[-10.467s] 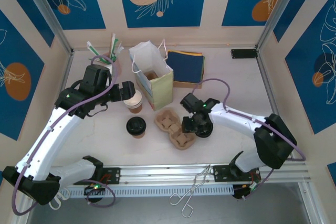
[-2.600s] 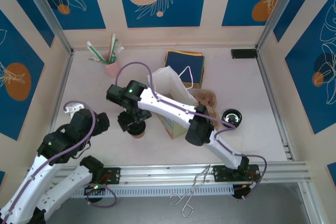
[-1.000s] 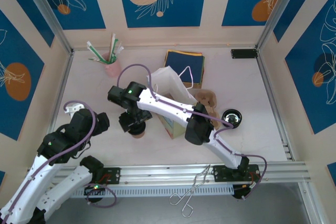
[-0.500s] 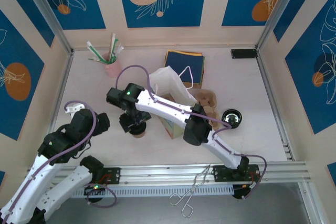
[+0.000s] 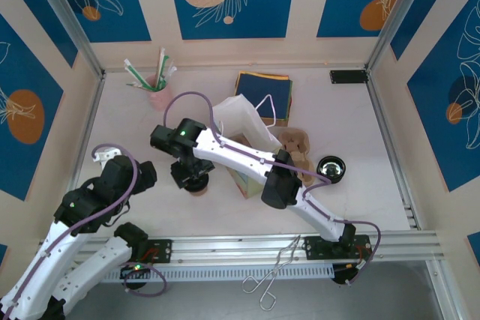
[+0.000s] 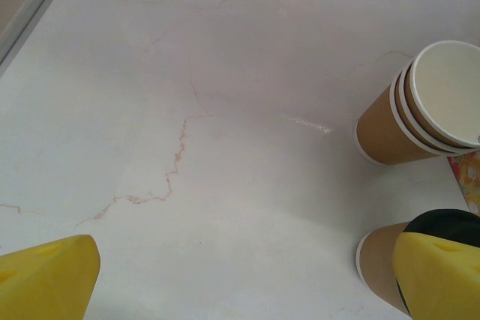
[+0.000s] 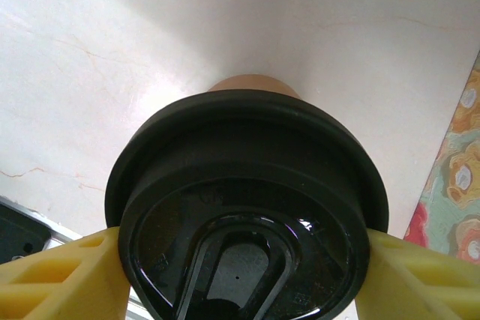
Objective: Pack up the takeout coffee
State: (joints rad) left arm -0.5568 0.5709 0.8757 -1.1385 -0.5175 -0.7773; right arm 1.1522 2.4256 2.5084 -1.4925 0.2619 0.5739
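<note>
The takeout coffee (image 5: 197, 188), a brown paper cup under a black lid (image 7: 247, 207), stands on the table left of centre. My right arm reaches across to it, and my right gripper (image 5: 193, 176) comes down over the lid. Its yellow fingers (image 7: 60, 275) sit against the lid's two sides, and the right gripper (image 7: 240, 275) is part open around it. In the left wrist view the same cup (image 6: 379, 264) shows behind the right-hand fingertip. My left gripper (image 6: 251, 282) is open above bare table, to the cup's left, holding nothing. It hangs at the left (image 5: 135, 174).
A stack of lidless brown cups (image 6: 420, 106) stands just beyond the coffee. The paper bag (image 5: 244, 121) leans right of it, with a cardboard cup carrier (image 5: 296, 144) and a loose black lid (image 5: 331, 168) further right. Navy napkins (image 5: 262, 88) and a pink straw cup (image 5: 157, 95) are at the back.
My right gripper's fingers have opened wider and the arm has moved well left to the coffee. The left arm has moved aside and down.
</note>
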